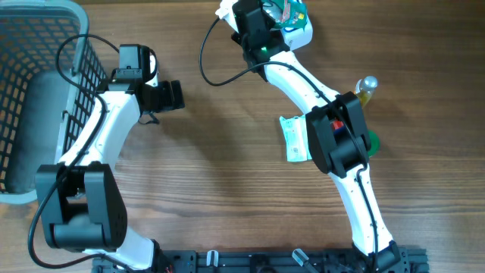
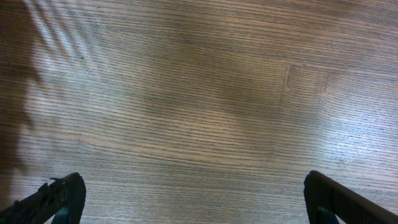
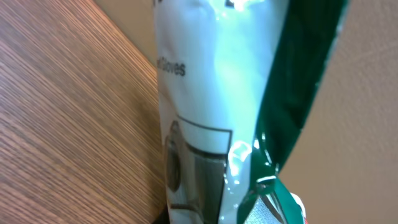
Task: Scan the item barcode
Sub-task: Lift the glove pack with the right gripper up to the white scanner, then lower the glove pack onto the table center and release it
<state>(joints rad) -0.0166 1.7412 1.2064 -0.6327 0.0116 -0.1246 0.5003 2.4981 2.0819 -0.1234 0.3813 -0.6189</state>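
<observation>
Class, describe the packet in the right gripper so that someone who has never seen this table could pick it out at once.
Find the wooden table and follow the right arm to its far edge. There the right gripper is shut on a glossy packet. Unlike the other packet, lying flat beside the arm, this one is gripped, white with a green edge, printed Gloves.

— Where do we find the basket (image 1: 38, 42)?
— At the far left end of our bench (image 1: 220, 174). The left gripper (image 1: 177, 95) is just to its right, over bare bench.
— And on the right side?
— We see the pouch (image 1: 299, 26) at the far edge. A small packet (image 1: 292, 140) lies nearer, with a bottle (image 1: 367, 87) to its right, and the right arm (image 1: 337, 140) crosses over between those two.
</observation>
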